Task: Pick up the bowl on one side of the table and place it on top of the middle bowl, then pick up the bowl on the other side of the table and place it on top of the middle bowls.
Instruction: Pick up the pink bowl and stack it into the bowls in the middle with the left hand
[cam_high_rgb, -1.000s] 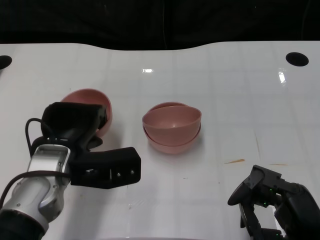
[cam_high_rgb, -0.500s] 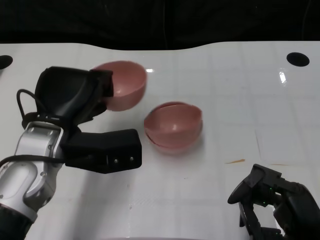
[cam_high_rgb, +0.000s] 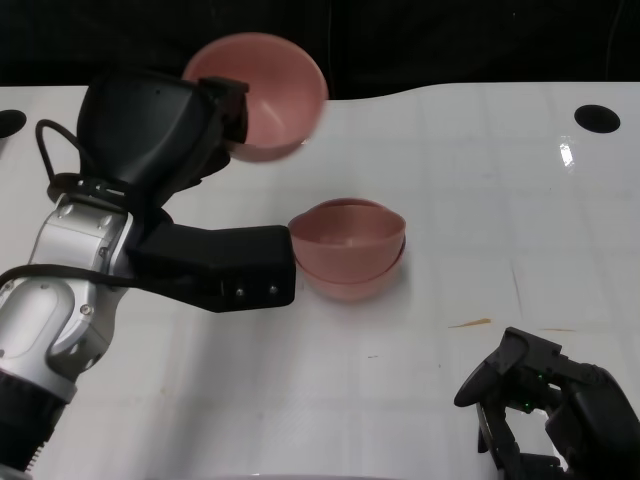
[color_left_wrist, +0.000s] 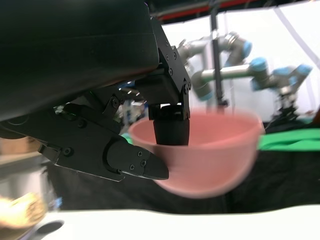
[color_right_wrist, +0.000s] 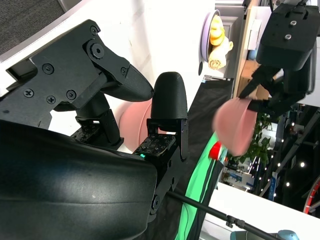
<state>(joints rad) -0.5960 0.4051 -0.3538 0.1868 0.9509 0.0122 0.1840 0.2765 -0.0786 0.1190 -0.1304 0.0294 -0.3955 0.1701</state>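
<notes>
Pink bowl (cam_high_rgb: 268, 95) held in left robot hand (cam_high_rgb: 160, 135)

The stacked bowls (cam_high_rgb: 347, 250) stand mid-table, their open top uncovered. Just to their left the left hand (cam_high_rgb: 165, 150) and its forearm (cam_high_rgb: 215, 265) block that side, holding a pink bowl (cam_high_rgb: 270, 95) aloft farther back. Bare table (cam_high_rgb: 480, 180) lies right of them; the right hand (cam_high_rgb: 545, 410) sits at the near right corner.

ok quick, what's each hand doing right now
Left hand: holds the pink bowl up above the table.
Right hand: holds nothing, fingers closed.
</notes>
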